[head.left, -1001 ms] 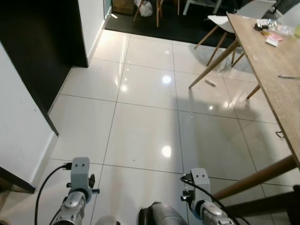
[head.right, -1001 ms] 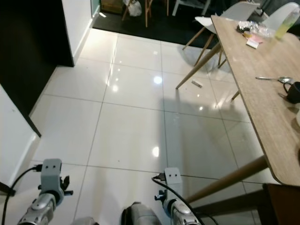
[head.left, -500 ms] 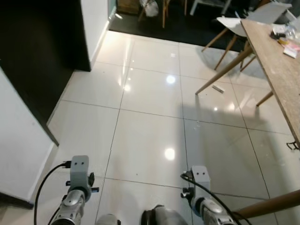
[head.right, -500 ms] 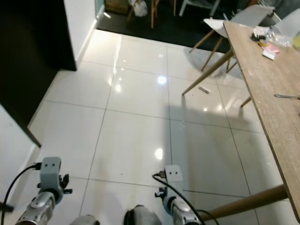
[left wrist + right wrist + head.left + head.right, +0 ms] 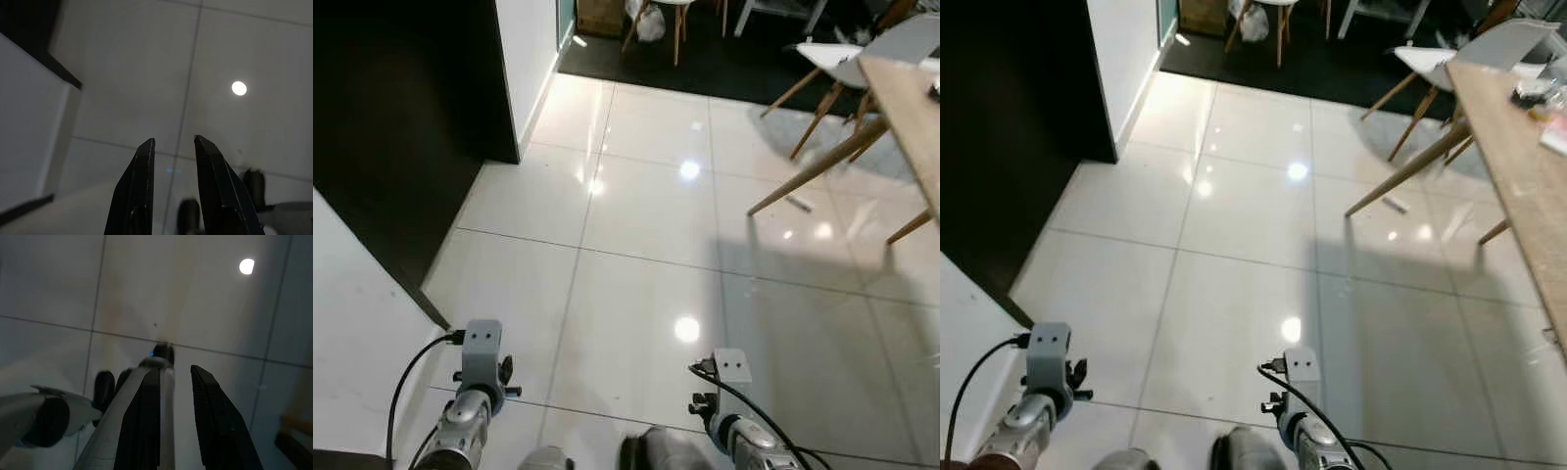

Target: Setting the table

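Left eye view, floor: glossy white tiles (image 5: 636,245) fill the middle of the frame, with lamp glints on them.
Left eye view, table: the wooden table (image 5: 911,98) shows as an edge at the upper right, one slanted leg (image 5: 813,176) reaching down to the tiles.
Left eye view, chair: a white chair (image 5: 837,64) on wooden legs stands just beyond the table's end, top right.
Left eye view, wall: a white wall (image 5: 357,362) at lower left, a black panel (image 5: 391,147) above it.
Left eye view, arms: left arm (image 5: 470,411) at the bottom left, right arm (image 5: 734,426) at the bottom centre-right, both hanging low over the floor.
Right eye view, table: more of the tabletop (image 5: 1528,166) shows at the right edge, with small items (image 5: 1542,93) at its far end, too small to tell.
Left wrist view: left gripper (image 5: 173,152) hangs over grey tile, its two black fingers (image 5: 139,191) apart with a gap and nothing between them.
Right wrist view: right gripper (image 5: 173,382) over tile and the robot's own leg, fingers (image 5: 215,421) apart, holding nothing.
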